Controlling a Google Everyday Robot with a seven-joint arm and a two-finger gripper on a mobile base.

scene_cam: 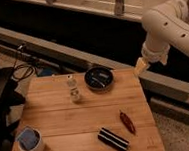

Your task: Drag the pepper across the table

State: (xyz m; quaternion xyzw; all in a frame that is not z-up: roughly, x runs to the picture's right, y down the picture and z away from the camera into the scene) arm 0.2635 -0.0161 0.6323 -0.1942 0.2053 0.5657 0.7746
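Observation:
The pepper point(126, 122) is a small dark red chili lying on the table point(56, 114), near the right edge toward the front, with its tip pointing to the front right. The table is a square top of light-brown planks. My gripper point(141, 66) hangs from the white arm point(169, 25) at the upper right, above the table's far right corner. It is well behind the pepper and apart from it, and it holds nothing that I can see.
A black block with white stripes point(113, 139) lies just front left of the pepper. A black round bowl point(99, 79) sits at the back middle, with a small bottle point(73, 89) to its left. A white cup point(30, 140) stands at the front left. Cables point(22, 69) lie beyond the back left corner.

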